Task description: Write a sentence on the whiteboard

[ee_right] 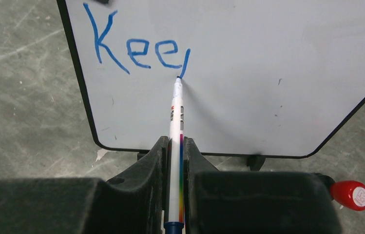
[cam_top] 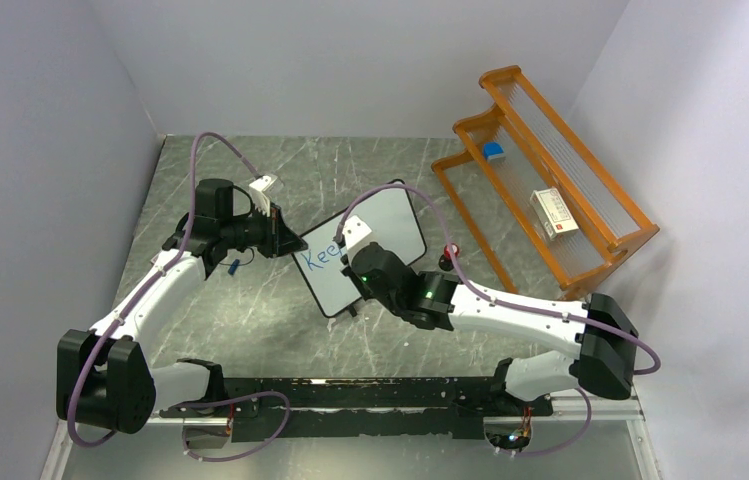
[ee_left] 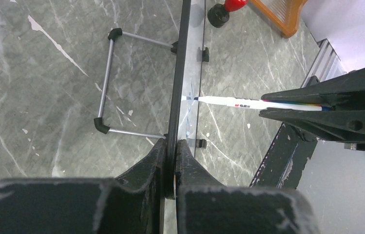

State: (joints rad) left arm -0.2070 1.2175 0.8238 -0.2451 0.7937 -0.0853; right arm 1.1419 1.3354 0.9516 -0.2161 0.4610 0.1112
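Our right pincer pinches the marker near its back end, so the tip reaches the whiteboard just ahead of it, touching where the sentence reads "Kee" plus one slanted stroke. Our left pincer grips the whiteboard's edge; we judge this keeps it from sliding on the surface under writing pressure.
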